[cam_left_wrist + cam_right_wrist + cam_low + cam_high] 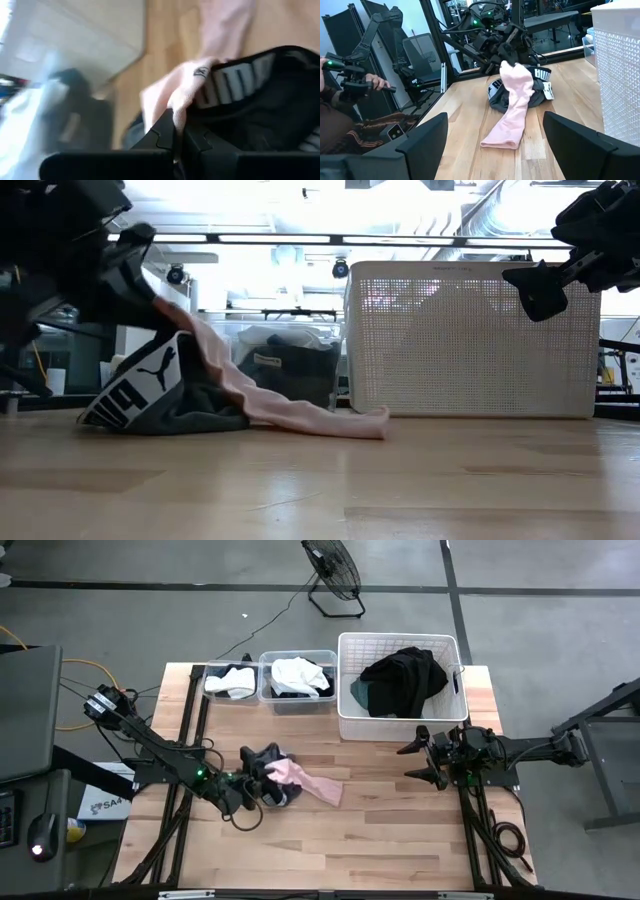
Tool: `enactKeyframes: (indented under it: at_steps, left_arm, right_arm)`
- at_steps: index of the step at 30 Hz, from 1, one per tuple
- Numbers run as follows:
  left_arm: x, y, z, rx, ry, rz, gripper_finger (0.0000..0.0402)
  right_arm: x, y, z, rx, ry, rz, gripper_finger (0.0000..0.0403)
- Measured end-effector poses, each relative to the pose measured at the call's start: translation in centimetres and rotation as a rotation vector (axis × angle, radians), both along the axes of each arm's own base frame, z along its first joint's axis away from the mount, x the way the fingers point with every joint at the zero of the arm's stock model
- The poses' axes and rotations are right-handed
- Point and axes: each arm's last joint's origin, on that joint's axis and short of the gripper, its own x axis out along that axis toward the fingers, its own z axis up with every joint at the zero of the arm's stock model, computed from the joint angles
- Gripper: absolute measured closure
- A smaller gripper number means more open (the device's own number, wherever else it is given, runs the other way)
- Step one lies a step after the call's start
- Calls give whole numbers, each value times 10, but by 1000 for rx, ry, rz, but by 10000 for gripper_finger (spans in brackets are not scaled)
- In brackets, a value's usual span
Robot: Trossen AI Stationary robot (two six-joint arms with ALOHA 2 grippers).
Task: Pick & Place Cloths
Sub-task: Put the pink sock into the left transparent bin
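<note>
The left gripper [262, 780] pinches the pink cloth [312, 781] atop a dark garment [272, 792], seemingly unsorted; the right gripper [432, 760] waits wide beside the part-filled basket [345, 720].

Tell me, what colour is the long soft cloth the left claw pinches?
Pale pink cloth, clearest in the right wrist view.
</note>
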Motion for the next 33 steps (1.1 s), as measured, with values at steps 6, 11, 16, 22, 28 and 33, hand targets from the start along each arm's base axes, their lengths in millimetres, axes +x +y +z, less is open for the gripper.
enactKeyframes:
  at_steps: [6,11,16,22,28,33]
  left_arm:
    - [-2,-1,-4,-108,28,-8,389]
    - [-2,0,-3,-101,19,4,359]
    - [-2,-1,-4,-130,36,-24,348]
    - [-2,-3,-4,-219,30,-23,347]
    - [0,-5,-2,-251,3,-36,363]
    - [5,-7,7,-242,-69,-8,394]
  right_arm:
    - [0,0,0,0,0,1,85]
    - [0,0,0,0,0,0,85]
    - [0,0,0,0,0,0,85]
    - [0,0,0,0,0,0,85]
    - [0,0,0,0,0,0,85]
    - [0,0,0,0,0,0,85]
